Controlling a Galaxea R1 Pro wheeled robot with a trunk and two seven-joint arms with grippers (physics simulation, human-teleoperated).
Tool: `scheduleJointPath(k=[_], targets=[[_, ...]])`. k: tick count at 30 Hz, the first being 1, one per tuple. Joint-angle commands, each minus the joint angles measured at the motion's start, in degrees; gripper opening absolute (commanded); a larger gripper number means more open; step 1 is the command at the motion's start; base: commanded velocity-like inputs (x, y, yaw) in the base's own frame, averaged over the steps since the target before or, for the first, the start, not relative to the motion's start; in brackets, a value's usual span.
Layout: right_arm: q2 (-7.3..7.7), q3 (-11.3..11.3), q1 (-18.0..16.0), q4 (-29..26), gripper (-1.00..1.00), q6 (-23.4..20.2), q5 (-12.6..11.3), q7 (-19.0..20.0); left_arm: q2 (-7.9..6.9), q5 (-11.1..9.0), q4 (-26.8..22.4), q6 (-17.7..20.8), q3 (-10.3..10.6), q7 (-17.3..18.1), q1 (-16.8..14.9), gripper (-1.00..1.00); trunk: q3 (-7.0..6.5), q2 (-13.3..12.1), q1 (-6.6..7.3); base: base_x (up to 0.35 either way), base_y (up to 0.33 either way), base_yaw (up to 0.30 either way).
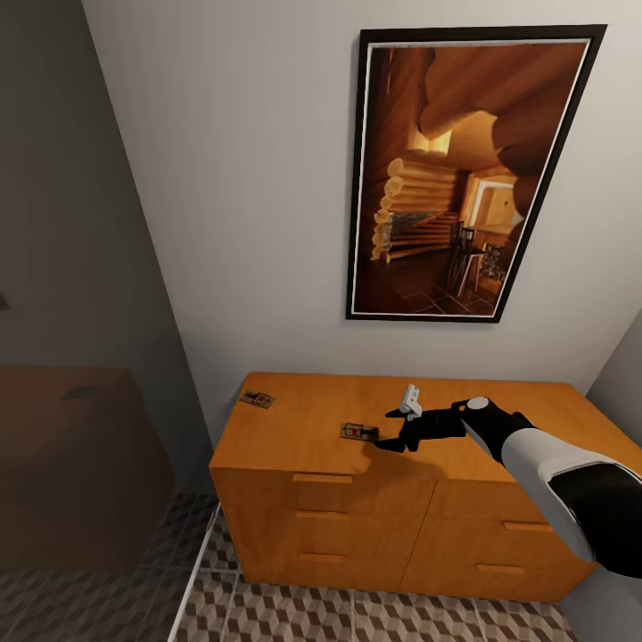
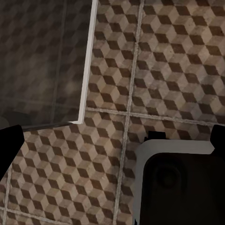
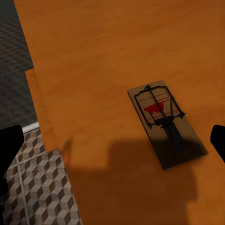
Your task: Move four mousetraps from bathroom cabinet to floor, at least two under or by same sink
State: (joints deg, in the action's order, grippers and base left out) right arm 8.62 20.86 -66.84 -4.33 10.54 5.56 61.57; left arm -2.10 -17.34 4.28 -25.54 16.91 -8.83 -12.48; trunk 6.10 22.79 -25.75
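Against the pale wall, under a large framed picture (image 1: pixel 464 174) of a log interior, stands the cabinet (image 1: pixel 392 526), low and wide, orange-brown, with drawer fronts. Its flat top carries two mousetraps that I can see. Below and in front of it lies the bathroom floor (image 1: pixel 357 620) with the cube-pattern tiles; the left wrist view looks down on the same tiles, next to a thin white edge (image 2: pixel 86 70) of something grey.

The right arm (image 1: pixel 571 481) reaches over the cabinet top from the right side. The right gripper (image 1: pixel 389 430) hovers low over the wood, and its fingers stand apart with nothing between them; in the right wrist view the dark fingertips (image 3: pixel 10 145) show at both sides of the picture, wide from each other.

The nearer mousetrap (image 1: pixel 359 432) lies flat just beside the fingertips, on their left side in the head view, a little toward the front edge of the cabinet. In the right wrist view its long axis runs diagonally, and it sits closer to one finger than to the other, so it is not centred. I judge that the gripper must shift slightly toward it, turn to cross the short side, and go down.

The second mousetrap (image 1: pixel 257 399) rests near the back left corner of the top, well apart from the gripper.

The left gripper (image 2: pixel 112 140) hangs over the floor; its fingers seem apart, holding nothing.
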Motion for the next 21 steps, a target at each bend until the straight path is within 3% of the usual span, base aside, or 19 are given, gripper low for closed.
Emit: scheduleJointPath(k=[1, 21], targets=[[0.01, -0.21, -0.04, -0.02, 1.00, 0.44, 0.59, 0.04, 0.02, -0.24, 0.20, -0.30, 0.49, -0.14, -0.09, 1.00, 0.13, 0.13, -0.04, 0.000, 0.000, 0.000], [-0.32, -0.14, -0.04, 0.02, 1.00, 0.36, 0.59, -0.25, -0.01, -0.24, 0.20, -0.30, 0.49, -0.14, -0.09, 1.00, 0.13, 0.13, -0.04, 0.035, 0.000, 0.000]])
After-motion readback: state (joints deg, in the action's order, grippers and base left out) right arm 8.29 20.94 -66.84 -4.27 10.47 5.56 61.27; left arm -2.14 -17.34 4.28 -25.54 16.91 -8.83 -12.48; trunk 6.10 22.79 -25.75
